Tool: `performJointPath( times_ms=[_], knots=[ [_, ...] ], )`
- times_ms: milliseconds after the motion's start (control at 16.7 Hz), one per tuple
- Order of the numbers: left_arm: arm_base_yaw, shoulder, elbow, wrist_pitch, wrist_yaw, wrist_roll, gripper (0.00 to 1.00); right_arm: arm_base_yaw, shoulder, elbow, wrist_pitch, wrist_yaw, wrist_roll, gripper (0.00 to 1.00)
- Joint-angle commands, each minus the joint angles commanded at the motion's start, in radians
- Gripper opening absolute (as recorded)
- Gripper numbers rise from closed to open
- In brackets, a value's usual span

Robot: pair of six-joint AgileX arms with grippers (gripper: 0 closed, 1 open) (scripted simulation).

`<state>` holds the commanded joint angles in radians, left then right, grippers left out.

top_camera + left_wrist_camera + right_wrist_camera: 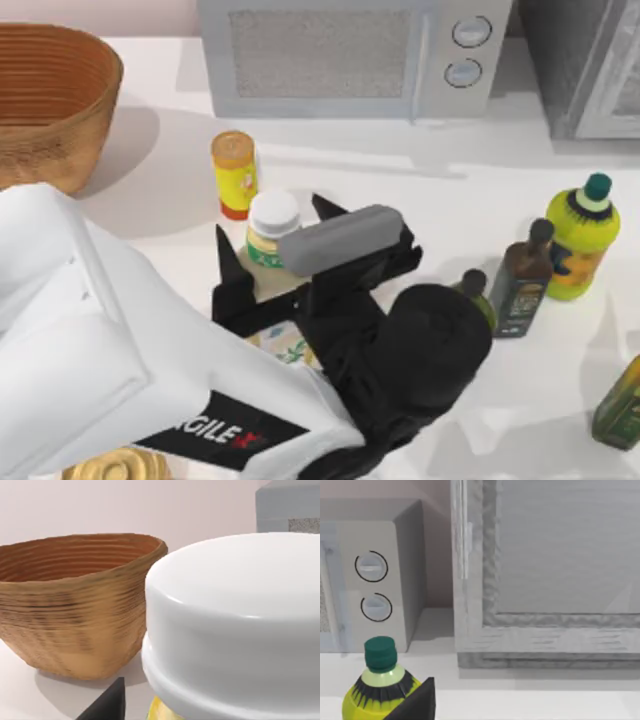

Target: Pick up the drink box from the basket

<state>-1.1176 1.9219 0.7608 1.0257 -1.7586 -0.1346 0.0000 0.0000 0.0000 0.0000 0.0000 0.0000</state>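
Drink box (272, 243), white cap up, clamped between left tool (268, 232) fingers above bench (440, 180), clear of basket (50, 100) at far left. Tan-capped yellow bottle (234, 174) just beyond. Right tool fingertip (415, 705) near green-capped bottle (380, 685); grip state: cannot tell.

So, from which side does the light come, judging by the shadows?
Top view: the basket and the yellow bottle throw soft shadows toward the right, so light comes from the left. Left wrist view: a broad highlight lies on the white cap.
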Motion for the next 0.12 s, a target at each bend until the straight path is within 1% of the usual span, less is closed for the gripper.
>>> performJointPath(
  times_ms=[120],
  knots=[
    [0.0, 0.0, 0.0, 0.0, 0.0, 0.0, 1.0, 0.0, 0.0, 0.0, 0.0, 0.0, 0.0, 1.0]
  ],
)
